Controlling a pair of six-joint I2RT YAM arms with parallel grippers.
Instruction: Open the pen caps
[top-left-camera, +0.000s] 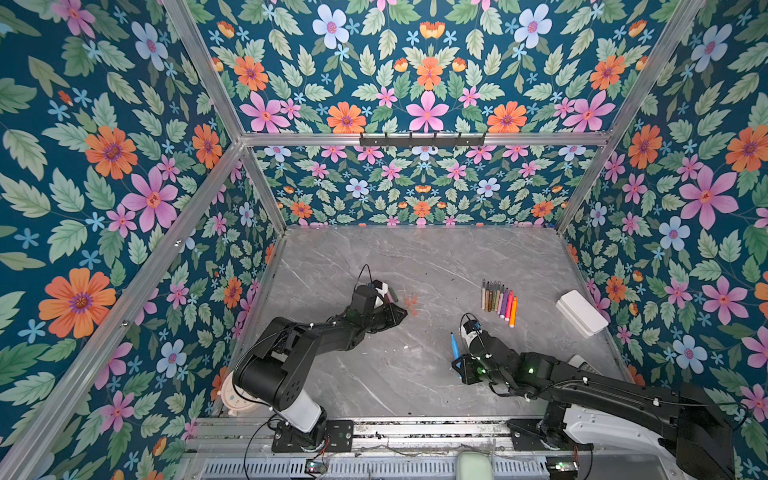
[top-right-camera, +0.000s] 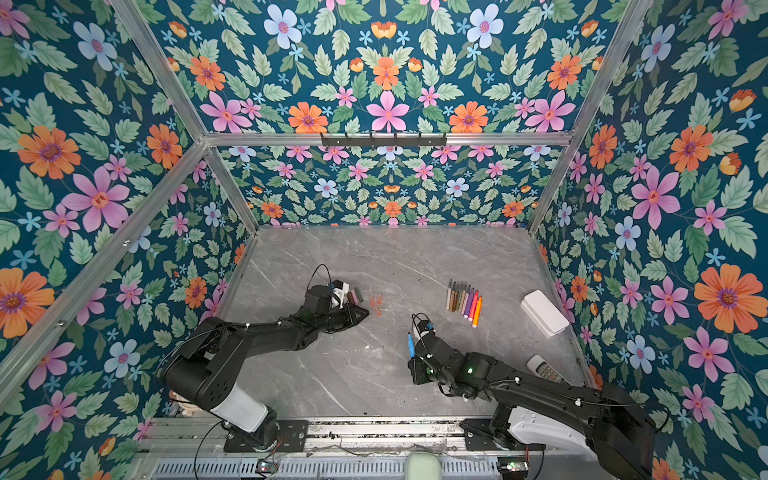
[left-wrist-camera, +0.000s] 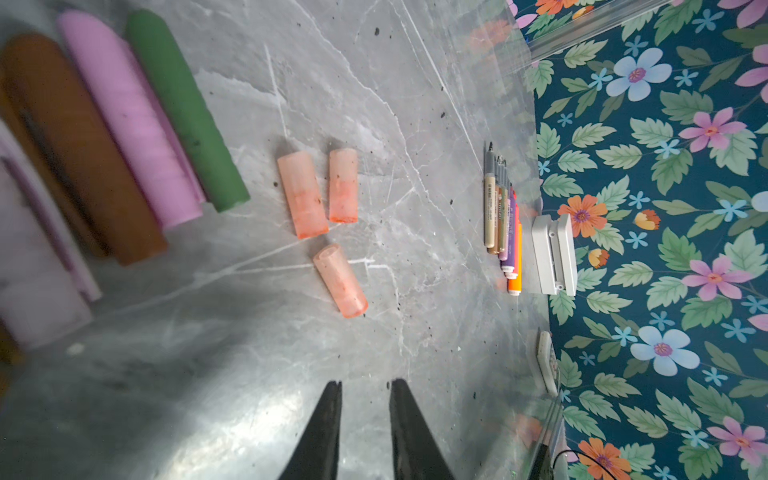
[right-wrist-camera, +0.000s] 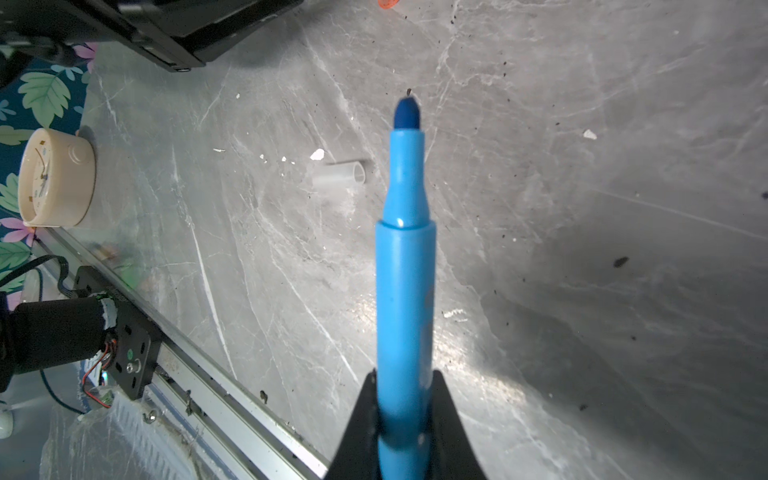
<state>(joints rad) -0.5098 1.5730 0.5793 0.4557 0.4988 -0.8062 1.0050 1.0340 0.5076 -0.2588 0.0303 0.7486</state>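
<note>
Three translucent orange pen caps lie loose on the grey table ahead of my left gripper. Its fingers stand slightly apart with nothing between them. Green, pink and brown caps lie side by side close to that camera. In both top views the left gripper hovers just beside the orange caps. My right gripper is shut on a blue pen whose bare tip points away. A row of pens lies at the right. A clear cap lies on the table.
A white box sits by the right wall, with a small keypad device nearer the front. A cream clock stands in the front left corner. Floral walls enclose the table on three sides; a metal rail runs along the front.
</note>
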